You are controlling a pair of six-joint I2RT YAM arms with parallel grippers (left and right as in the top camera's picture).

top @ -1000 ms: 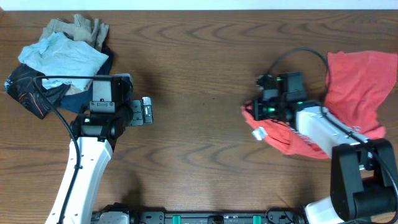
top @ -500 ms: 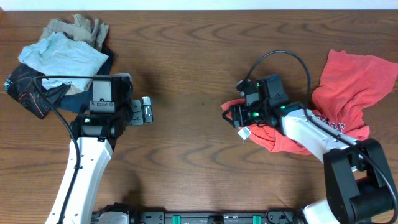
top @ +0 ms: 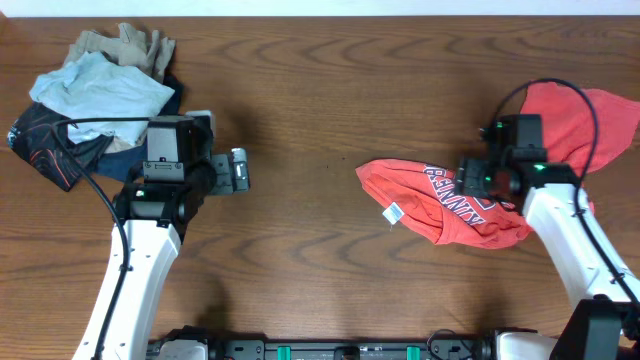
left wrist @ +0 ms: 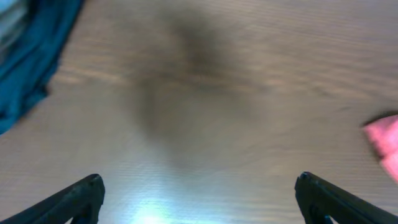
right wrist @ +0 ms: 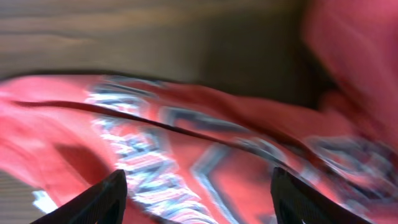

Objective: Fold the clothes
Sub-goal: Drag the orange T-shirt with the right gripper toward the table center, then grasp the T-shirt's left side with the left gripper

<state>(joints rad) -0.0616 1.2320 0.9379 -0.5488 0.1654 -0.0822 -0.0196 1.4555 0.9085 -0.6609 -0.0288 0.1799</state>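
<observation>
1. Right gripper has let go: fingers wide, nothing between them, arm drawn back right.
2. Coral-red cotton T-shirt, dragged centreward, lies crumpled on the brown wooden table, right half, lettering up.
3. Left gripper wide, empty.
4. Likely flattening next; no fold yet.

gripper spread wide over red t-shirt

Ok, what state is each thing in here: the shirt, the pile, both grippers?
red T-shirt: crumpled, unfolded, lettering showing, lying on the table.
white tag: exposed at the shirt's edge.
garment heap: loosely piled, no gripper on it.
left gripper: open, empty, above the table.
right gripper: open, empty, above the shirt's lettering.
</observation>
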